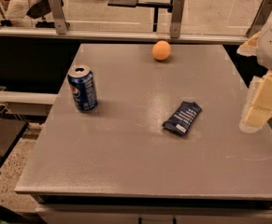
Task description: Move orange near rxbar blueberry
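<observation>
Found a blue cylindrical metal soda can (82,88) upright near the left edge of the grey flat tabletop (126,162), well to the left of the line between the two task items; spotted the small round orange fruit (161,50), smooth and matte, close to the far edge, slightly right of its middle; noted the flat rectangular dark navy snack bar wrapper (182,118), white-lettered with a pale end label, lying tilted right of centre, well apart from the fruit; saw the cream blocky gripper (256,115) hanging at the right edge, near the wrapper but apart; found it open.
</observation>
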Available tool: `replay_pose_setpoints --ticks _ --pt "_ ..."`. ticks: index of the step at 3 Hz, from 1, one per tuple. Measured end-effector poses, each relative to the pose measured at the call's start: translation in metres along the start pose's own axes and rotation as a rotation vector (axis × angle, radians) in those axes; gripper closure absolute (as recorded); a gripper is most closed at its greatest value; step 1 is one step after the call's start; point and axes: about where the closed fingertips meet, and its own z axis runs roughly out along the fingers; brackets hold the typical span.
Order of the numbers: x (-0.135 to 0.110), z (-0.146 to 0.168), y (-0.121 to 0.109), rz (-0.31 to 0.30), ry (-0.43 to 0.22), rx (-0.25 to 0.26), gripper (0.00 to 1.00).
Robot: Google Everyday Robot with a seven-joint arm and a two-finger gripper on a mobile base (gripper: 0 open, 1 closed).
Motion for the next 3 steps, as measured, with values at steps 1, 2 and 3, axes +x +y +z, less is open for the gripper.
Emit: replay_pose_setpoints --ticks 1,2,3 --pt "0.000 0.000 0.000 0.000 0.000 0.000 0.00" --pt "-0.008 0.006 -0.027 0.043 -0.055 0.021 0.00" --pt "-0.018 0.021 -0.059 0.078 -0.115 0.050 0.00"
